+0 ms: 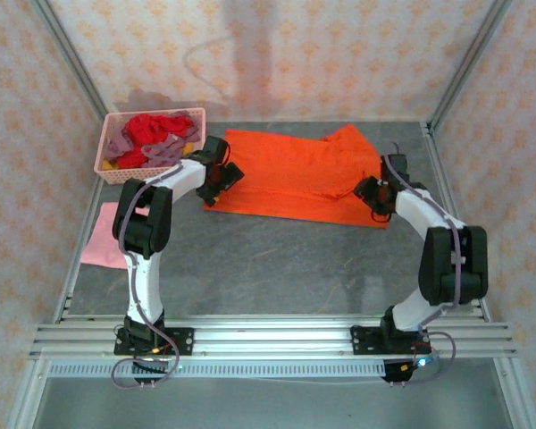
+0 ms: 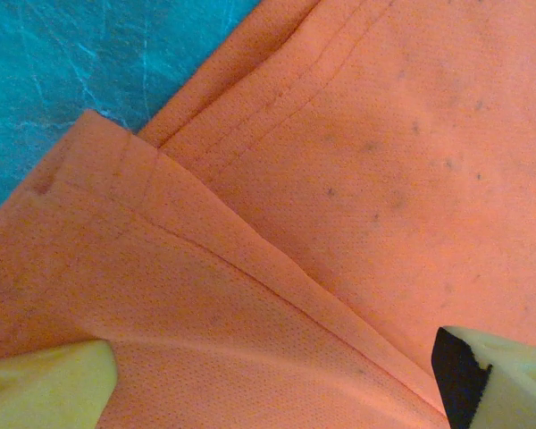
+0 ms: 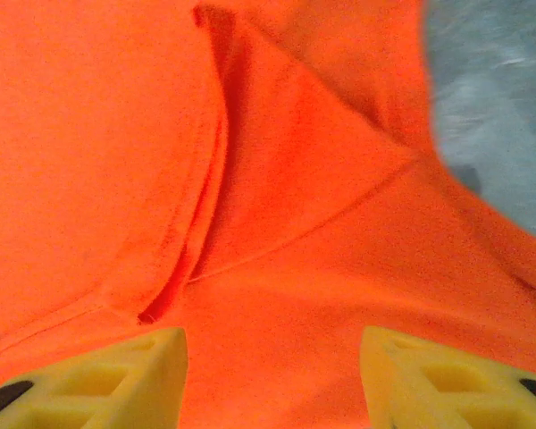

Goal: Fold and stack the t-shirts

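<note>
Lying flat: orange t-shirt [image 1: 295, 174], spread across the far middle of the table [image 1: 277, 259], sleeve [image 1: 350, 136] poking out at its far right
Left fingers [image 1: 216, 181]: at the shirt's left edge, spread wide, released, nothing pinched; wrist view has cloth lying flat under the gap
Left wrist detail: stitched hem [image 2: 277, 268] runs diagonally, one layer over another, bare table at top left
Right fingers [image 1: 372, 192]: at the shirt's right edge by the near corner, apart, released; orange cloth under the gap, not clamped
Right wrist detail: creased flap [image 3: 295, 170] folded over, grey table at the right
Pink t-shirt [image 1: 103, 237]: on the table at the left edge, partly behind the left arm [image 1: 143, 223], well apart from the orange one
Basket [image 1: 156, 113]: pink lattice, far left corner, near the orange shirt's far left corner
In basket: red t-shirt [image 1: 156, 128] on top, mauve t-shirt [image 1: 161, 152] draped toward the near side, bit of yellow cloth [image 1: 110, 163] at near left
</note>
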`<state>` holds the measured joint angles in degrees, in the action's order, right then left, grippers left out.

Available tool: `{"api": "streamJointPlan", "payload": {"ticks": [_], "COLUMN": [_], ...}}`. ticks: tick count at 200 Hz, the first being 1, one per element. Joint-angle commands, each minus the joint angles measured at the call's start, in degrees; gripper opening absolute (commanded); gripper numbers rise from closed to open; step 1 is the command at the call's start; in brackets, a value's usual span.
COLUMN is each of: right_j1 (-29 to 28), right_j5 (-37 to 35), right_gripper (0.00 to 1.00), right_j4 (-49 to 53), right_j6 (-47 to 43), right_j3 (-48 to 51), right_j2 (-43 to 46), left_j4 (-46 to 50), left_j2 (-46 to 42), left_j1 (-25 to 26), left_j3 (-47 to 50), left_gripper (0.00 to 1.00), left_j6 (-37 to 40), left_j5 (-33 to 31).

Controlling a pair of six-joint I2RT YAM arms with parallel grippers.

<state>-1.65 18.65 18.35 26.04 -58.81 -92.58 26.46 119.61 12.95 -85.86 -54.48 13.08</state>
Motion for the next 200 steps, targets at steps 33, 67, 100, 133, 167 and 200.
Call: {"api": "streamJointPlan", "payload": {"ticks": [33,67,100,133,167,200], "right_j1": [-2.7,-2.6,-2.6,-2.6,-2.9,-5.6], "right_j5": [3.4,1.0,1.1,1.0,0.2,0.6], "right_gripper": [0.49,0.48,0.48,0.48,0.49,0.51], "right_j4": [-0.2,1.2,2.4,5.5,11.9,13.5], "right_j6": [1.1,1.1,1.5,2.4,0.0,-1.8], "right_j3": [-2.5,3.5,10.8,16.7,18.9,16.3], "right_j2": [-10.0,-7.2,-2.7,4.7,12.1,19.3], "left_j4": [2.8,0.1,-0.1,0.1,1.7,4.3], "left_j2": [-1.1,-5.4,-12.8,-20.7,-27.4,-32.2], "left_j1": [-1.1,-1.0,-1.0,-0.7,1.4,3.0], "left_j3": [8.4,16.0,24.5,33.8,41.0,39.5], "left_gripper": [0.95,0.95,0.96,0.96,0.96,0.98], "left_j6": [-0.9,-2.9,-4.0,-5.4,-6.8,-6.7], "left_j5": [-1.9,-0.4,-1.3,-1.9,-2.2,-4.2]}}
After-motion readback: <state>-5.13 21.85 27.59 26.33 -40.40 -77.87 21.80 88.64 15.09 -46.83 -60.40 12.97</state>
